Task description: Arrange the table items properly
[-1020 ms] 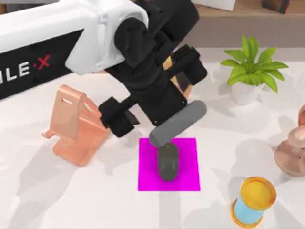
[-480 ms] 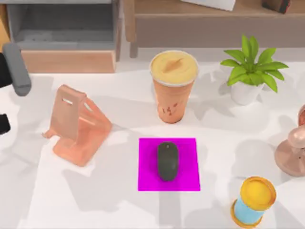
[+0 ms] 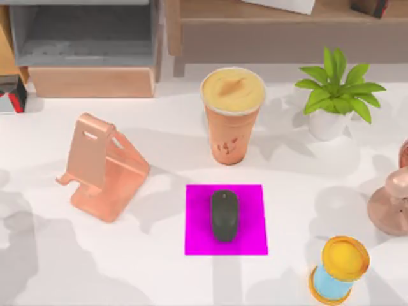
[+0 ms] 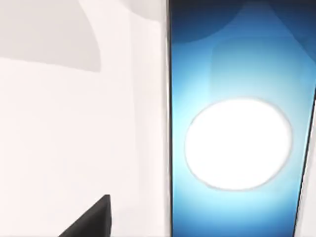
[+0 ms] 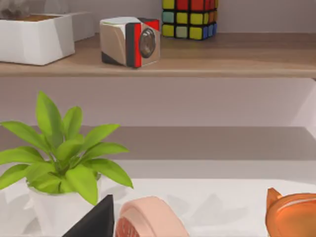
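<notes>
With the mouse [image 3: 224, 215] lying square on the magenta mat [image 3: 252, 239] near the middle of the table [image 3: 159, 274], and the orange cup [image 3: 232, 115] standing upright just beyond it, two of the three items look settled. The copper-coloured phone stand [image 3: 102, 167] to the left is empty, well apart from the mat.

The smartphone [image 4: 239, 128] appears in the left wrist view, its blue-white screen lit and close under the camera, lying flat on a white surface. Where it sits on the table I cannot tell. A dark tip of the left gripper [image 4: 91, 219] shows at the frame's edge; whether its jaws are spread or pressed together I cannot tell.

The right wrist view looks across at the potted plant [image 5: 61, 158] and shelves; the right gripper [image 5: 96, 219] shows as a dark tip, jaw state unclear, and appears idle.

Judgement: the phone step is in hand. The next move calls for a grasp across the phone's long edges, a lift, then setting it onto the stand.
</notes>
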Controlling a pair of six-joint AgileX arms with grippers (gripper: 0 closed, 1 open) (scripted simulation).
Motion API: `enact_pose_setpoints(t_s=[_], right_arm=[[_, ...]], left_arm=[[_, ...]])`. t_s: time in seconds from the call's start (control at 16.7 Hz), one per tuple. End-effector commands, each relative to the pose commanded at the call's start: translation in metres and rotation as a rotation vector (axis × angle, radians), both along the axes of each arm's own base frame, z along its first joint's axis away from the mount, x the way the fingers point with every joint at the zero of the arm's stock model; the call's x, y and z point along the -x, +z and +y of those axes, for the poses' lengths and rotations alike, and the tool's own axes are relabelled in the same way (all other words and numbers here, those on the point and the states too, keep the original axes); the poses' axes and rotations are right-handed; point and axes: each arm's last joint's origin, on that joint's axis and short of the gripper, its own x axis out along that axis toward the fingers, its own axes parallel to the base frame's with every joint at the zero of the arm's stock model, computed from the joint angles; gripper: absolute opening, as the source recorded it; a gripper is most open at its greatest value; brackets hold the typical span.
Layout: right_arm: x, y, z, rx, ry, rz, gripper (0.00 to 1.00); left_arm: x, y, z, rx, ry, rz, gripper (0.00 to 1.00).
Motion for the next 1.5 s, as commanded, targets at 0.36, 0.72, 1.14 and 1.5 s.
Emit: enact_pose_setpoints(t_s=[0.36, 0.72, 1.14, 1.5], right_arm=[[0.000, 0.000, 0.000, 0.000, 0.000, 0.000, 1.00], [0.000, 0.000, 0.000, 0.000, 0.000, 0.000, 1.00], [0.000, 0.000, 0.000, 0.000, 0.000, 0.000, 1.00], [0.000, 0.000, 0.000, 0.000, 0.000, 0.000, 1.00]], left_arm=[[0.001, -0.001, 0.001, 0.002, 0.012, 0.003, 1.00], [-0.001, -0.048, 0.003, 0.002, 0.016, -0.001, 1.00], [0.002, -0.072, 0.002, 0.006, 0.016, 0.007, 1.00], [0.002, -0.072, 0.002, 0.006, 0.016, 0.007, 0.55]])
